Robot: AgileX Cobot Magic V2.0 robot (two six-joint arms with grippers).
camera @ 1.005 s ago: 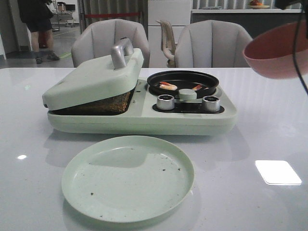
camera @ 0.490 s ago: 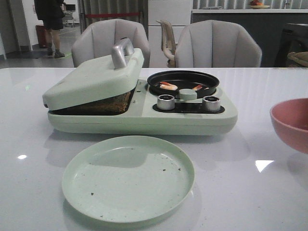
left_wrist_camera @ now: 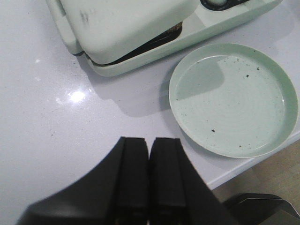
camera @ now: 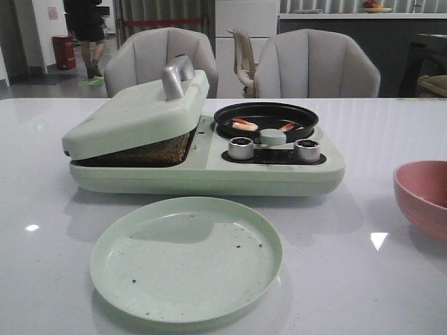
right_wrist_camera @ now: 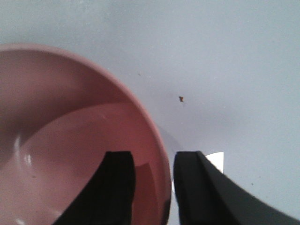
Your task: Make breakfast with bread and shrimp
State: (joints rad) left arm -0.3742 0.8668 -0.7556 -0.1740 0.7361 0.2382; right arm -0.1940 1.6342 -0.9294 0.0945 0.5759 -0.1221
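Two pinkish-orange shrimp [camera: 244, 125] lie in the round black pan [camera: 265, 112] of the pale green breakfast maker [camera: 209, 174]. Its lid [camera: 133, 115] is propped slightly open over the grill side. A brown rough edge [camera: 150, 150], probably the bread, shows in the gap; the rest is hidden. My right gripper [right_wrist_camera: 152, 157] is open and straddles the rim of a pink bowl [right_wrist_camera: 56, 122], one finger inside and one outside. The bowl [camera: 424, 195] sits on the table at the far right. My left gripper [left_wrist_camera: 149, 140] is shut and empty above the table, left of the plate [left_wrist_camera: 232, 98].
A pale green plate [camera: 186, 257] with dark crumbs lies in front of the breakfast maker, close to the table's front edge. Two metal knobs [camera: 240, 148] sit in front of the pan. Grey chairs [camera: 314, 63] stand behind the table.
The pink bowl has come down from high at the right to rest on the table at the right edge. The breakfast maker, shrimp and plate have not moved.
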